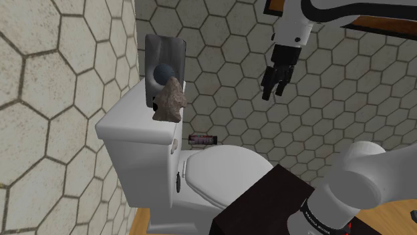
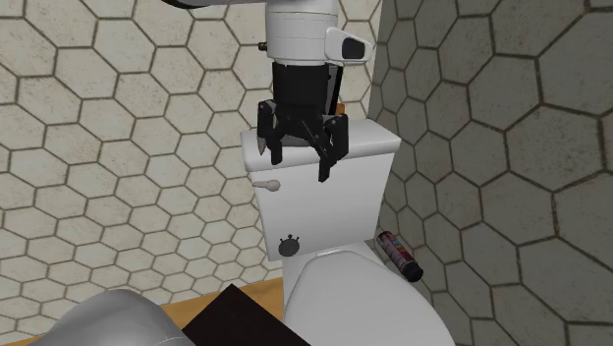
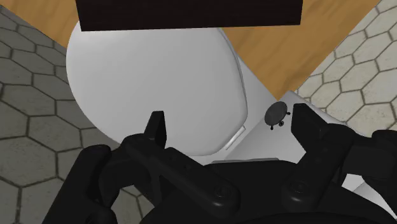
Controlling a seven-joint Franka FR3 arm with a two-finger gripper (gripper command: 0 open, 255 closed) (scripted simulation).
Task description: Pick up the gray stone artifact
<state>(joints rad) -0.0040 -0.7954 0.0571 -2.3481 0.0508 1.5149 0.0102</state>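
Note:
The stone artifact (image 1: 169,101), a brownish-grey arrowhead shape, stands upright on the lid of the white toilet tank (image 1: 133,130) in the shoulder view. My black gripper (image 1: 274,89) hangs in the air well to the shoulder view's right of it, at about the same height, over the closed toilet seat lid (image 1: 227,167). Its fingers stand apart with nothing between them. In the second exterior view the gripper (image 2: 301,165) hangs in front of the tank (image 2: 344,187). Between the fingers of the gripper (image 3: 228,118), the wrist view looks down on the seat lid (image 3: 153,76).
A grey slab (image 1: 165,48) with a dark ball (image 1: 166,72) stands right behind the artifact. A dark can (image 1: 202,139) lies on the floor beside the toilet by the hexagon-tiled wall. The black stand (image 1: 267,200) sits close to the bowl's front.

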